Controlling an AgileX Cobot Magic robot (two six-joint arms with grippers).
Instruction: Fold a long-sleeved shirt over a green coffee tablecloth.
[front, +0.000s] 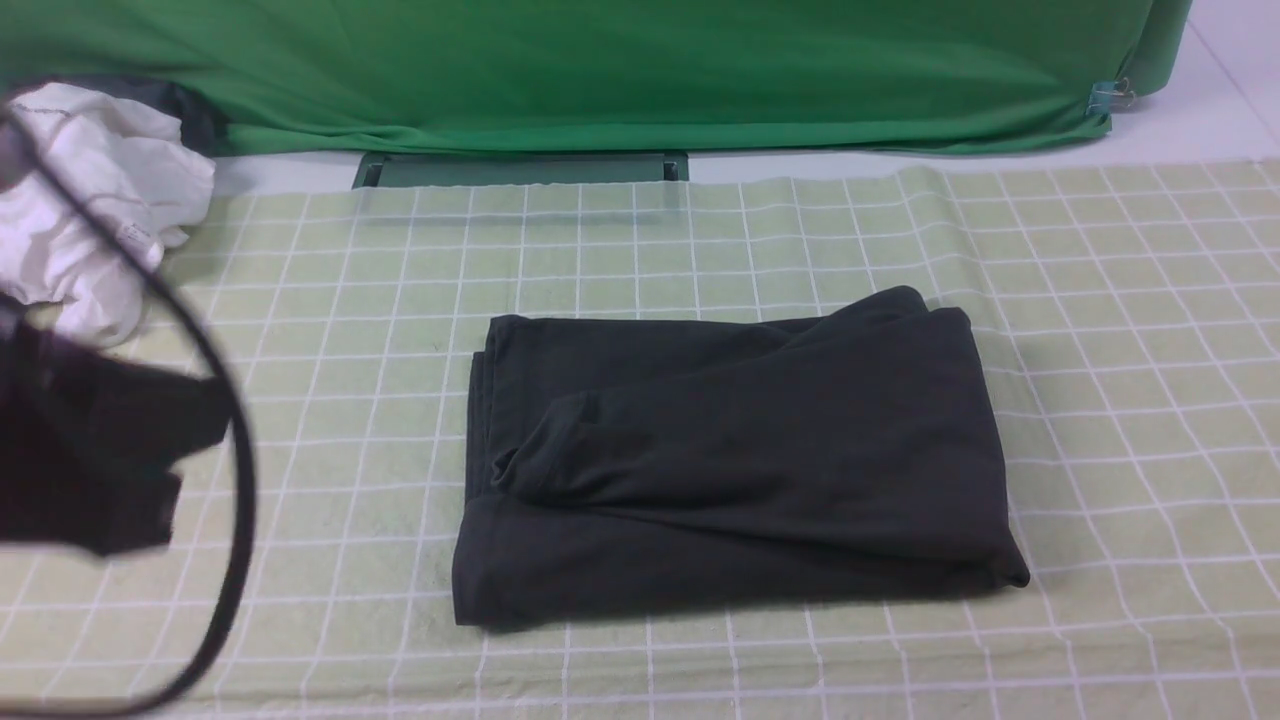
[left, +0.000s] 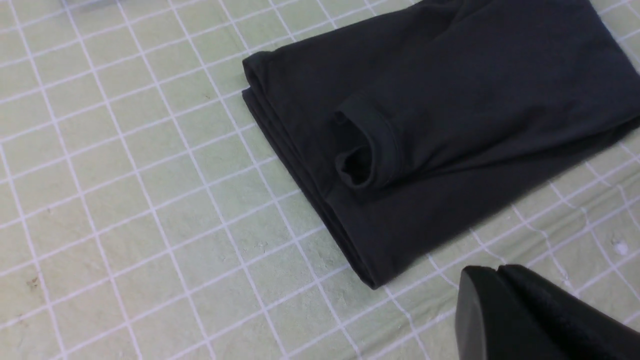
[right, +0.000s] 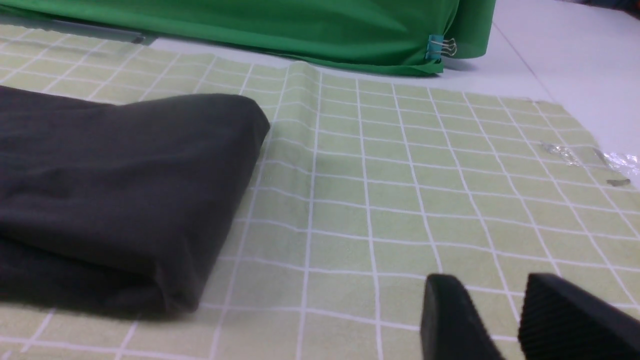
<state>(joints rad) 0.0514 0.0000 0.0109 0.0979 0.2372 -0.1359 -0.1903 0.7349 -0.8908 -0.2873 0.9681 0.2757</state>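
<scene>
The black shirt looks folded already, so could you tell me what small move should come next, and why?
Probably just pull both arms back. The long-sleeved shirt lies as a compact rectangle on the green coffee tablecloth, a sleeve cuff tucked on top. The left gripper is shut and the right gripper open; both are empty and clear of it.
</scene>
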